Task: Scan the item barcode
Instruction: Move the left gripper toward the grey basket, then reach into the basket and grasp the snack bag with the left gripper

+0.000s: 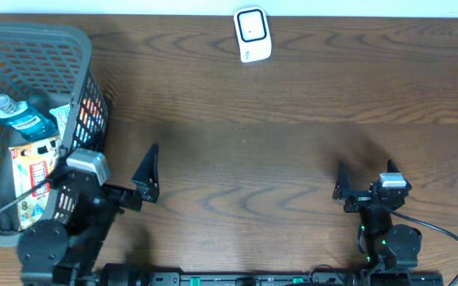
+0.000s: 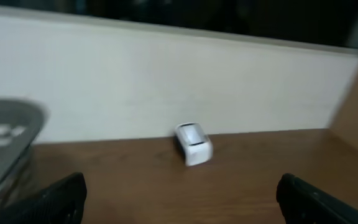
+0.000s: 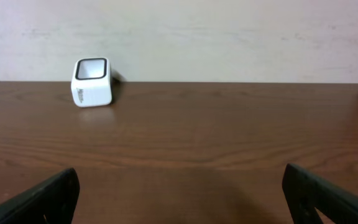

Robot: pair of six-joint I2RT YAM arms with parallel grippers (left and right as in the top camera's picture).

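scanner (image 1: 253, 35) at far edge | basket (image 1: 30, 34) left, possibly at edge | table (image 1: 237, 119) open between

**Setting.** A dark brown table (image 1: 293, 95) with wavy wood grain fills the overhead view; its top is matt with a faint sheen. Along the 12 o'clock edge runs a pale wall (image 3: 229, 37), off-white and plain (slightly mottled in the right wrist view), which meets the table in a straight line. In the left wrist view a dark band (image 2: 229, 15) lies above the wall's top edge; what it is cannot be told. At 3 o'clock in the same view a brown panel (image 2: 356, 93) abuts the wall. The light is soft and even, and shadows on the wood are diffuse.
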